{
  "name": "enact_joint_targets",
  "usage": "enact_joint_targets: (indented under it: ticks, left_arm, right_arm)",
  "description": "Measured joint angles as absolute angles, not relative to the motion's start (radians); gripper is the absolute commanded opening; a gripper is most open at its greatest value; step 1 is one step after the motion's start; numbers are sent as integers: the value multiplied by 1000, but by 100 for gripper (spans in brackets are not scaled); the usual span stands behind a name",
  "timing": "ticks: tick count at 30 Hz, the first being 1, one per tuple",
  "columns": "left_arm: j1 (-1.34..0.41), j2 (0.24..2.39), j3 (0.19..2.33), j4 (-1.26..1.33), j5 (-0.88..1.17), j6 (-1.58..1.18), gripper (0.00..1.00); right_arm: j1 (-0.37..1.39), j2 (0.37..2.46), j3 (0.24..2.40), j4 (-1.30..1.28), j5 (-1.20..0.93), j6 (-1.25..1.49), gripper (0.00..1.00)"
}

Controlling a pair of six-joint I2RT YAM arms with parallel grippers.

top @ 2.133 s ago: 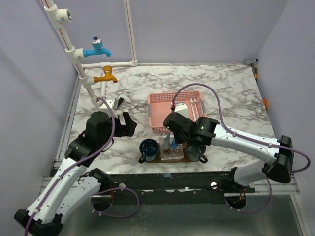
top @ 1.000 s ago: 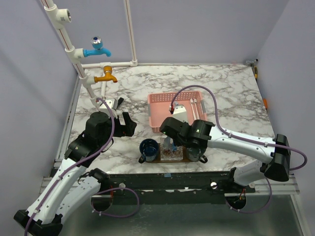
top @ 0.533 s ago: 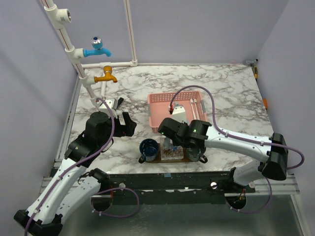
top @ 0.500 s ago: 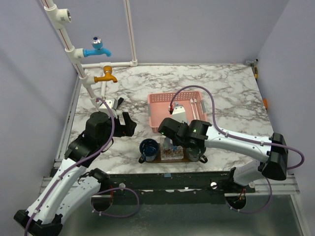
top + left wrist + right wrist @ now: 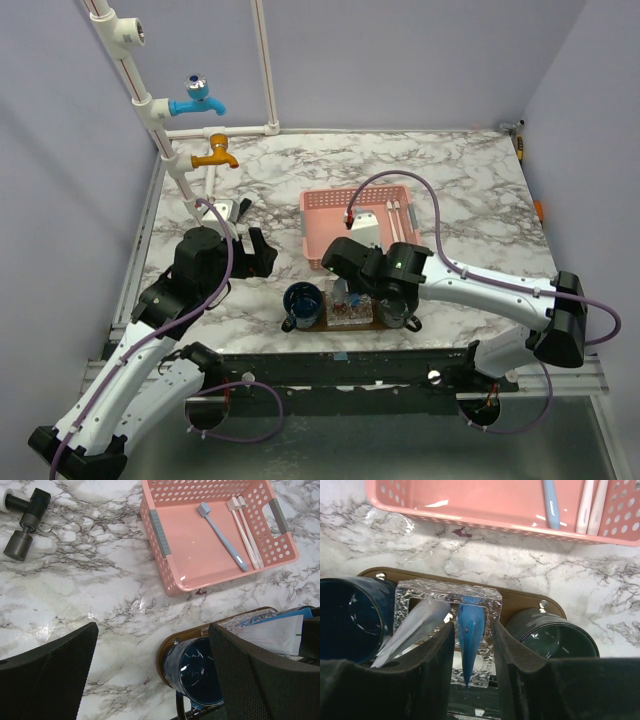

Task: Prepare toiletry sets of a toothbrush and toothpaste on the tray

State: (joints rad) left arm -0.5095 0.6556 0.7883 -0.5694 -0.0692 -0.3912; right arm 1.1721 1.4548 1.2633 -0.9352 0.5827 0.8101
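The toothpaste [image 5: 470, 645] stands tail-up in the clear holder [image 5: 420, 592] on the tray [image 5: 520, 600], which I think keeps it from falling; your right gripper [image 5: 472, 627] has its fingers slightly apart on both sides of it, not pressing; your left gripper [image 5: 154, 645] hangs wide apart and empty near the tray; the toothbrushes [image 5: 222, 530] lie in the pink basket [image 5: 160, 535], probably the next thing to fetch.
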Motion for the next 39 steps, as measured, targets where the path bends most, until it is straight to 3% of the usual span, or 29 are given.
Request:
enact_joint_targets:
  ticks: [18,26,39]
  left_arm:
    - [-509,673,788,-569,-73,-384,91]
    - [-509,682,788,-569,-76,-384,91]
    - [-509,694,788,-569,-78,-384,91]
  right_arm:
    - [1129,1459,1557,-931,656,653,46]
    - [993,1515,1570,-886,619,541,46]
    - [749,1657,1490,-725,384,426,45]
